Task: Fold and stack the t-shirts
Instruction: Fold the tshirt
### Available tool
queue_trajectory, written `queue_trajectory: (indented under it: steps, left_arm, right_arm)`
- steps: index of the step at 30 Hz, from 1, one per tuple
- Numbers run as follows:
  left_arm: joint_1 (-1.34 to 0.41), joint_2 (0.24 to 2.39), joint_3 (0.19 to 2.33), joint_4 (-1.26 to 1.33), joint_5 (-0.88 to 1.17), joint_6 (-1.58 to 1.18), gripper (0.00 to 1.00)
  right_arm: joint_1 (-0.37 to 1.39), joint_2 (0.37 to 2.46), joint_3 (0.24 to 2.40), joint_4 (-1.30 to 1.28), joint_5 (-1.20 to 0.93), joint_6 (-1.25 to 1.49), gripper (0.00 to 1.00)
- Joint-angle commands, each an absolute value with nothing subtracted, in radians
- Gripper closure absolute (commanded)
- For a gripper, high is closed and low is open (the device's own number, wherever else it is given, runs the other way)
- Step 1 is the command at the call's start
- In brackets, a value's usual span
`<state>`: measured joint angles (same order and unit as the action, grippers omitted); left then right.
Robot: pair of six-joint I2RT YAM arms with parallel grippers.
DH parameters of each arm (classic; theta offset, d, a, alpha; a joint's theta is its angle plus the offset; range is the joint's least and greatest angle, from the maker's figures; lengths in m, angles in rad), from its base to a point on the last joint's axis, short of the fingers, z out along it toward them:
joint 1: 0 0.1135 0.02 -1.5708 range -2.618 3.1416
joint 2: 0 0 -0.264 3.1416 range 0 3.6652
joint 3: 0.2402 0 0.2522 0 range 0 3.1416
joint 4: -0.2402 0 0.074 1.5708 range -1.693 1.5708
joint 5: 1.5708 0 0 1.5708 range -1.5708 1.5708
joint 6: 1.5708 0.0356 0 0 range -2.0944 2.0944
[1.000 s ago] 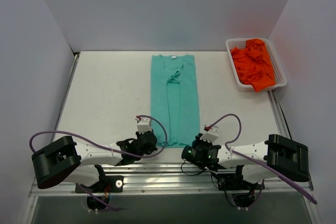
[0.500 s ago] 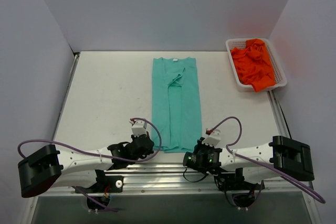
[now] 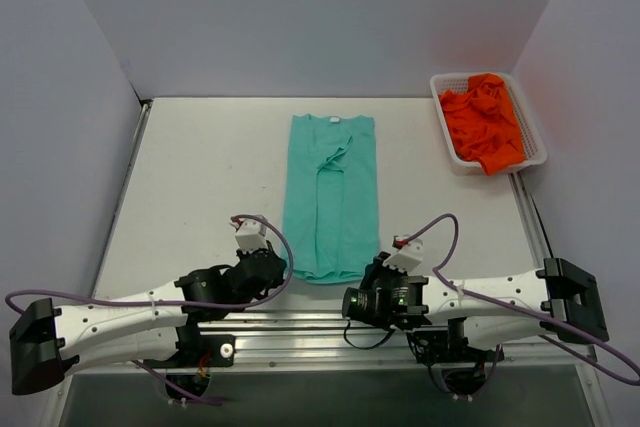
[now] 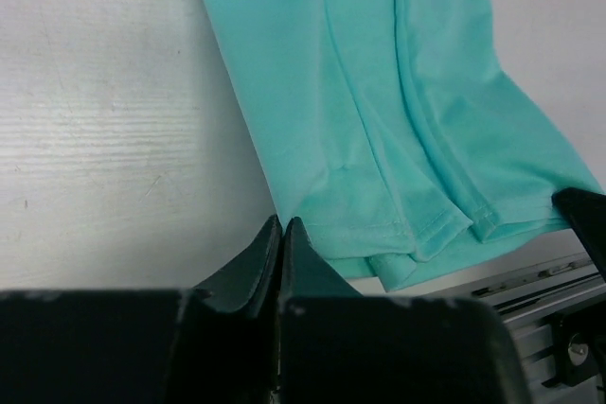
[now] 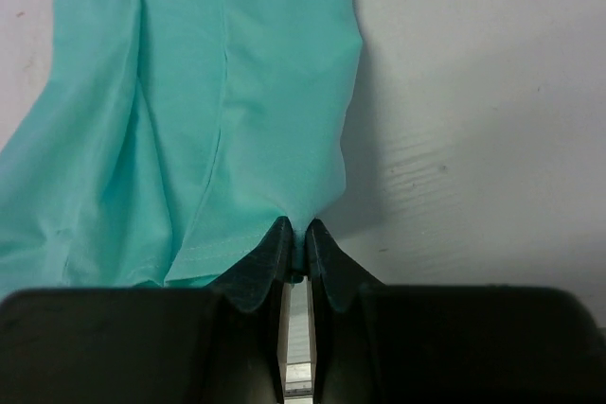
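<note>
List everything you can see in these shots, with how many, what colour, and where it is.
teal-green t-shirt: one, teal-green, folded into a long strip at table centre
orange t-shirts: bunched pile, count unclear, bright orange, in the basket
basket: one, white, far right corner
table: one, off-white, under everything
cables: two, purple, one along each arm
arms: two, white and black, near edge
left end effector: black, shut on the shirt's near-left hem corner
right end effector: black, shut on the near-right hem corner

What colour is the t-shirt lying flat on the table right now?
Plain teal-green t-shirt, no pattern; the top external view shows it best.
</note>
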<state>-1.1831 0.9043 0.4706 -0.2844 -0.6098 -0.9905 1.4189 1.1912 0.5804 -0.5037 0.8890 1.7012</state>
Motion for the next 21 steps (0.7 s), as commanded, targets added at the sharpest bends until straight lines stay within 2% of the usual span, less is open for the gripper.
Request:
queue_trajectory:
  steps: [1, 8, 13, 21]
  left_arm:
    - [-1.186, 0.871, 0.563, -0.396, -0.679, -0.97, 0.98]
    - [-1.174, 0.916, 0.708, -0.436, -0.747, -0.891, 0.98]
    - [-1.077, 0.974, 0.802, -0.41, -0.746, -0.779, 0.98]
    - [-0.824, 1.077, 0.825, -0.198, -0.528, -0.651, 0.98]
  right_arm:
    - [1.427, 1.17, 0.673, -0.692, 1.015, 1.724, 1.0]
    - [1.378, 1.193, 0.796, -0.729, 1.111, 1.637, 1.0]
    - [1.253, 1.197, 0.827, -0.538, 1.121, 1.402, 1.0]
    - [1.036, 1.218, 0.819, -0.183, 1.033, 1.011, 1.0]
